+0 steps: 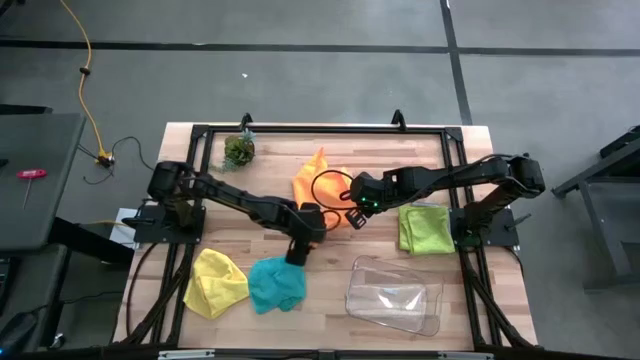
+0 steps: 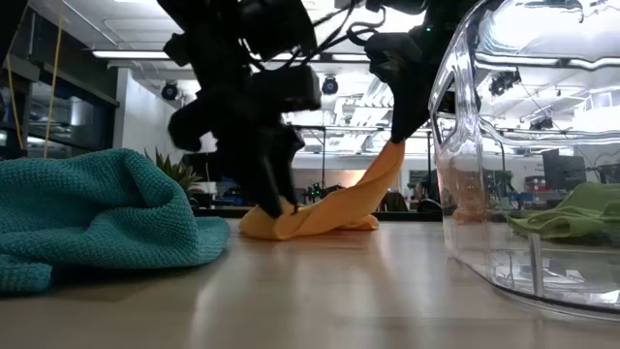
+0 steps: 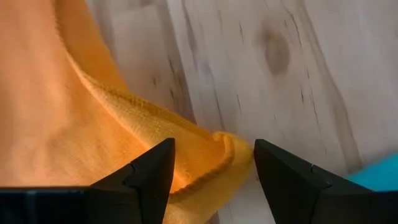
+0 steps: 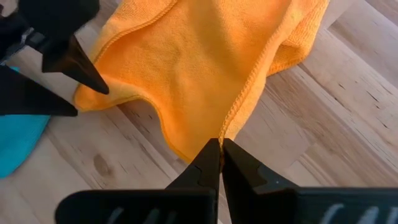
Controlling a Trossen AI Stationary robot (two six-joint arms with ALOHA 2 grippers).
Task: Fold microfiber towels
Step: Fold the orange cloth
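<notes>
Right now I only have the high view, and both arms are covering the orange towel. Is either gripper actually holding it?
Observer: Yes. The right gripper is shut on an edge of the orange towel, as its wrist view shows.
Operator: And the left one?
Observer: The left gripper is open. A folded corner of the towel lies between its fingers, down on the table.
Operator: Is the towel off the table at all?
Observer: Partly. In the low view one end rises to the right gripper, and the rest lies bunched on the wood.
</notes>
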